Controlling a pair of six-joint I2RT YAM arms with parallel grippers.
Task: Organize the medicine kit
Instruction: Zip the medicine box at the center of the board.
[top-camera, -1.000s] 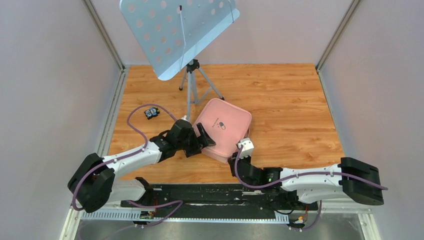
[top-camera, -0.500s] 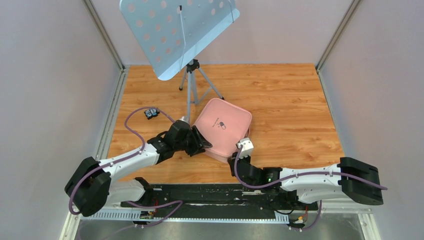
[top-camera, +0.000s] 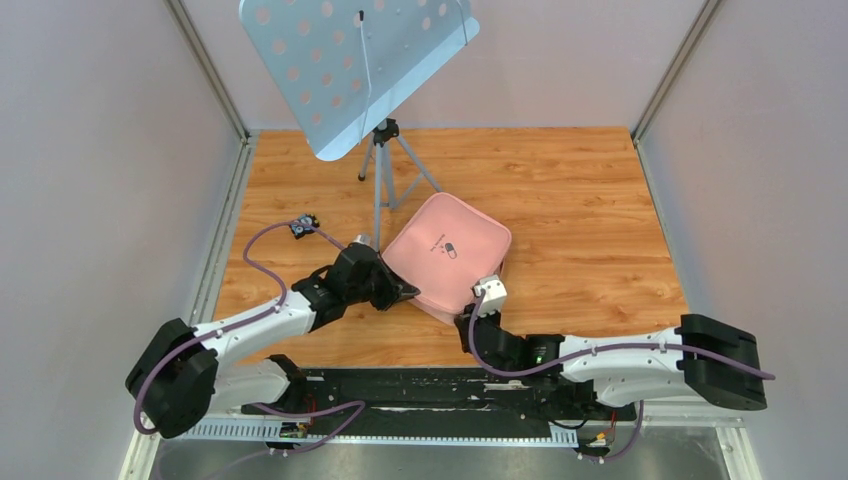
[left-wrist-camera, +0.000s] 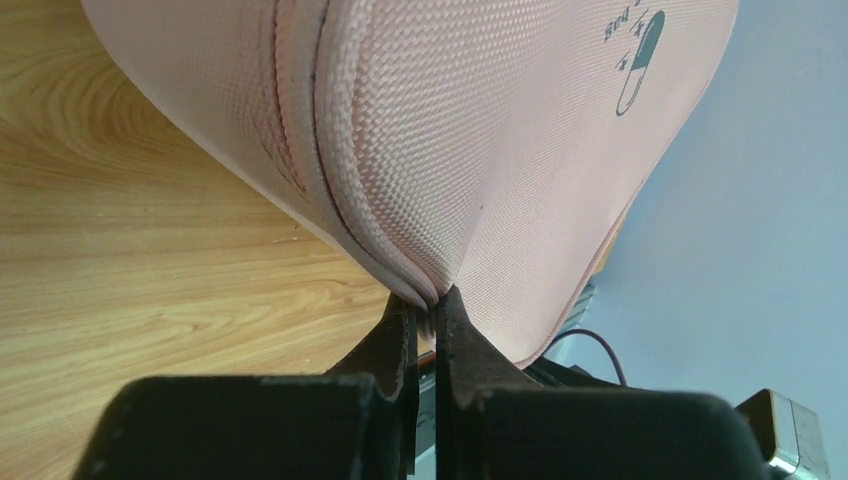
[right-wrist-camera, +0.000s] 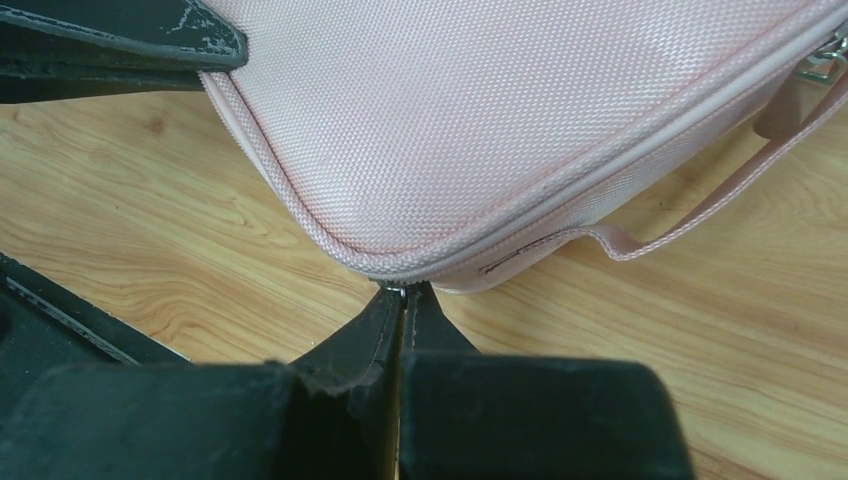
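Note:
The pink medicine kit (top-camera: 450, 250) lies closed on the wooden table, its pill logo facing up. My left gripper (top-camera: 405, 292) is shut on the kit's left rim; in the left wrist view the zip seam of the medicine kit (left-wrist-camera: 480, 130) is pinched between the left gripper's (left-wrist-camera: 428, 300) jaws. My right gripper (top-camera: 468, 312) is at the kit's near edge. In the right wrist view the right gripper (right-wrist-camera: 405, 292) is shut on the small metal zip pull under the medicine kit (right-wrist-camera: 500, 120). A pink strap (right-wrist-camera: 700, 205) trails off to the right.
A music stand with a perforated pale blue plate (top-camera: 355, 65) stands behind the kit on tripod legs (top-camera: 385, 160). A small black device (top-camera: 303, 226) lies at the left. Grey walls enclose the table; a black rail (top-camera: 420, 385) runs along the near edge.
My left gripper has closed from wide open onto the kit's left rim. The kit has turned and shifted slightly to the right. The right gripper has tightened shut at the zip pull.

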